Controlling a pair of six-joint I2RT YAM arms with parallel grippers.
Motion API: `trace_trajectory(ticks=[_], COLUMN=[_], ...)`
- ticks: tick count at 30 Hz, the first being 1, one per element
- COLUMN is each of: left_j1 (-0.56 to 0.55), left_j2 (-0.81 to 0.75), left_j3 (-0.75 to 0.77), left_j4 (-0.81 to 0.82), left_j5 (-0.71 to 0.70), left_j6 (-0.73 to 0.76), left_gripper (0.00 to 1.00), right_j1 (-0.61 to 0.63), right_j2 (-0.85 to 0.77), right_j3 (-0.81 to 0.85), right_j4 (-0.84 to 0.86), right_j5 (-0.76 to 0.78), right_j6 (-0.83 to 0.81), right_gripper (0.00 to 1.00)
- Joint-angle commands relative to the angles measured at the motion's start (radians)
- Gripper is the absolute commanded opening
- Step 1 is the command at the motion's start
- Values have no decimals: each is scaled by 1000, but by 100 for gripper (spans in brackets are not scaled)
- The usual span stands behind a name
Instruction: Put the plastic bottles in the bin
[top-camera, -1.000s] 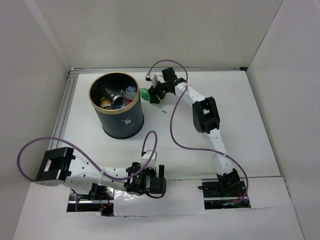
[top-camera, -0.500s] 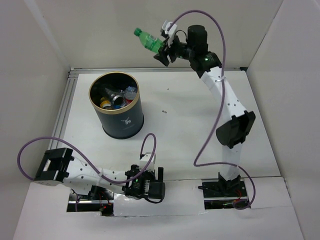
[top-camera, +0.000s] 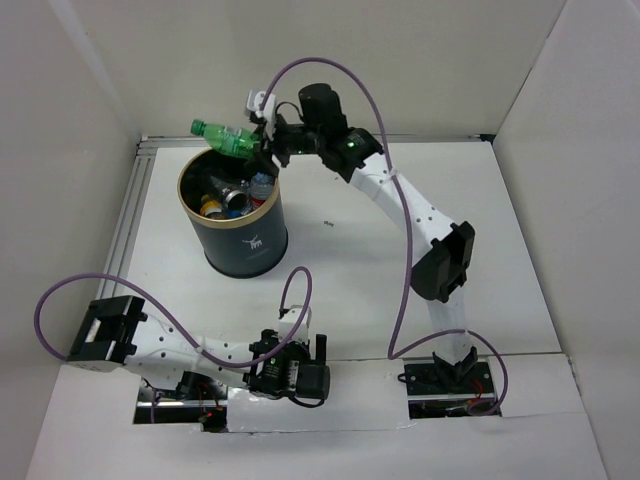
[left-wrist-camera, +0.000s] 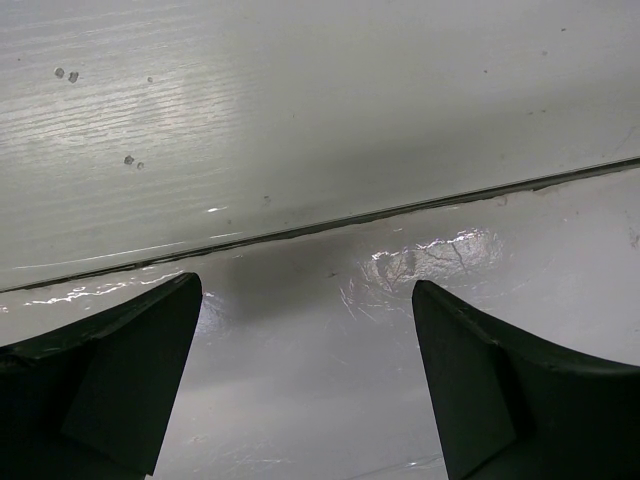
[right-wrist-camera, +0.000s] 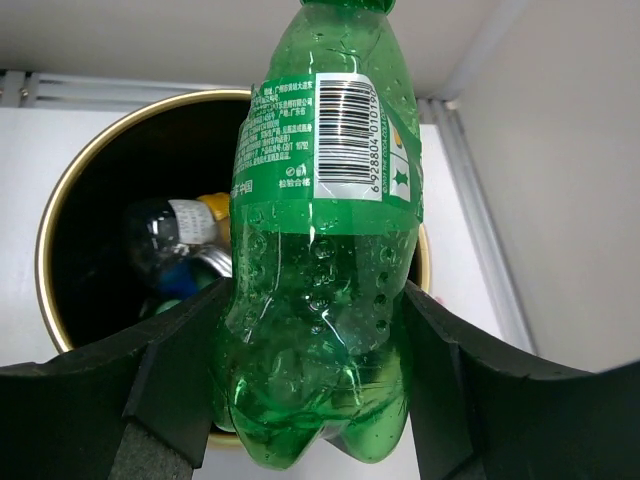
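Note:
My right gripper is shut on a green plastic bottle and holds it lying level above the far rim of the bin, a tall black bucket with a gold-tan rim. In the right wrist view the green bottle fills the middle between my black fingers, with the bin's open mouth below it. Several bottles and cans lie inside the bin. My left gripper is open and empty, low at the near table edge; its view shows only white surface between the fingers.
White walls enclose the table on three sides. An aluminium rail runs along the left edge and the back. A small dark mark lies on the table to the right of the bin. A purple cable hangs along the right arm.
My right arm lifted the green bottle from the table beside the bin, raised it high at the back, then swung it left over the bin's far rim. The left arm barely moved.

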Motion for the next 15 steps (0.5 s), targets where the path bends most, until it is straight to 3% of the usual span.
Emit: trace_trajectory(ticks=[1,5,9,15], left_j1=[-6,-6,-6,-6], left_j2=[-15,-15,-15,-15], left_j3=[-5,4,15,49], left_j4=[-15,-15,-15,-24], left_j5=[-55,-55,-73,-93], left_j6=[-34,-34,-34,-5], left_gripper=[99,99,99,99], right_j1=[27,52,52,52], right_j2=[9,19,9,-24], right_j3=[18,4,-8,27], right_j4=[1,-8,-8,-50], right_j5=[14,24,33,62], right_j6=[22,41,55,76], right_gripper=[48,77,92,97])
